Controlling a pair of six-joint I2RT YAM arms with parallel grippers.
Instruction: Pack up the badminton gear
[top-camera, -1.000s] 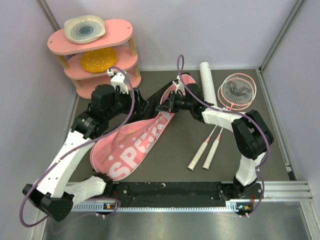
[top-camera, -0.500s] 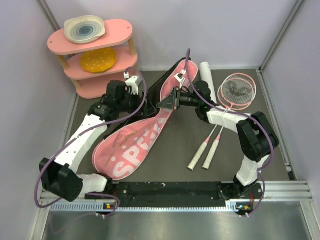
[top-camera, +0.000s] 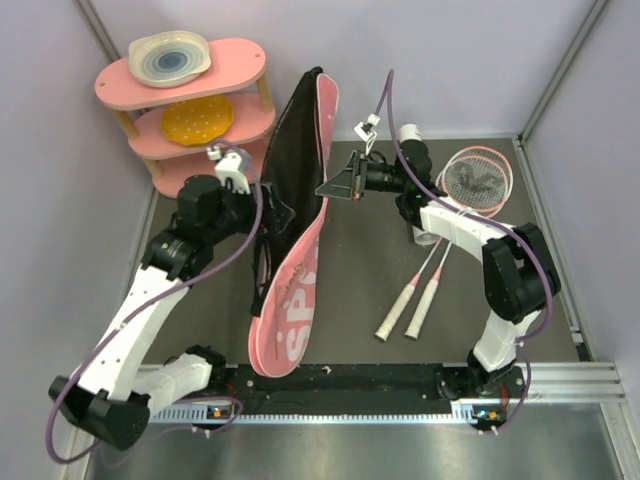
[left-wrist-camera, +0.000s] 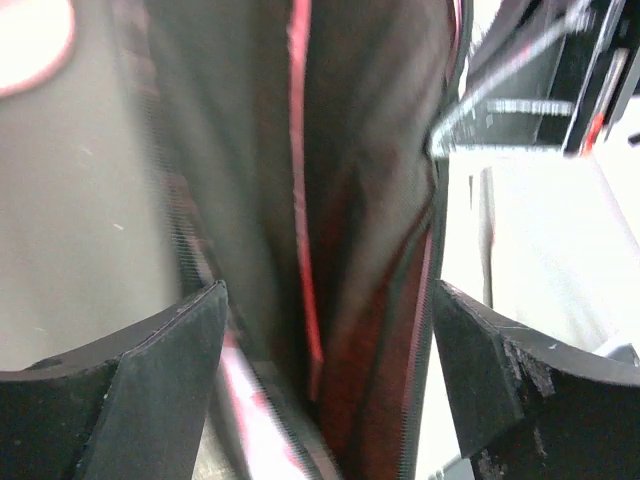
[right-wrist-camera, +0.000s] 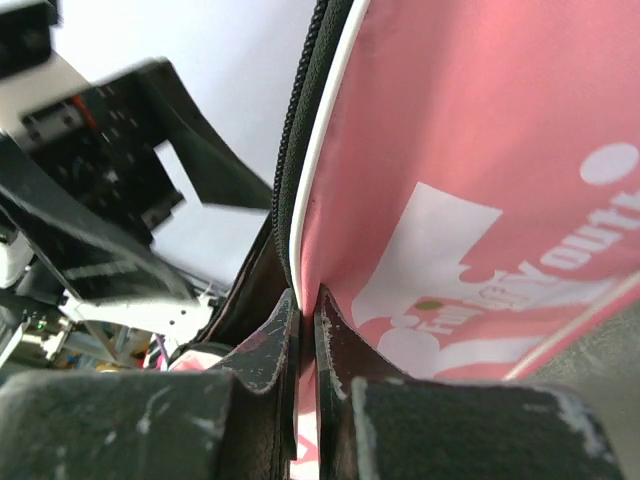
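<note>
The racket bag (top-camera: 287, 300) is stood on its long edge on the tabletop (top-camera: 360, 270), mouth spread btwn the arms, prob. so gear can be slid in. Right gripper (right-wrist-camera: 305, 300): jaws nearly closed, the pink flap's rim is pinched. Left gripper (left-wrist-camera: 325, 300): jaws spread wide, black lining is seen btwn them, no clamping visible. Rackets (top-camera: 412, 300) and tube (top-camera: 410, 135) are lying to the right, outside the bag, not yet packed.

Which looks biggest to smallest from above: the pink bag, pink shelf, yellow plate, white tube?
1. Pink bag, held up nearer the camera, which flatters it.
2. Pink shelf.
3. Yellow plate and white tube: both partly hidden, too close to rank.
</note>
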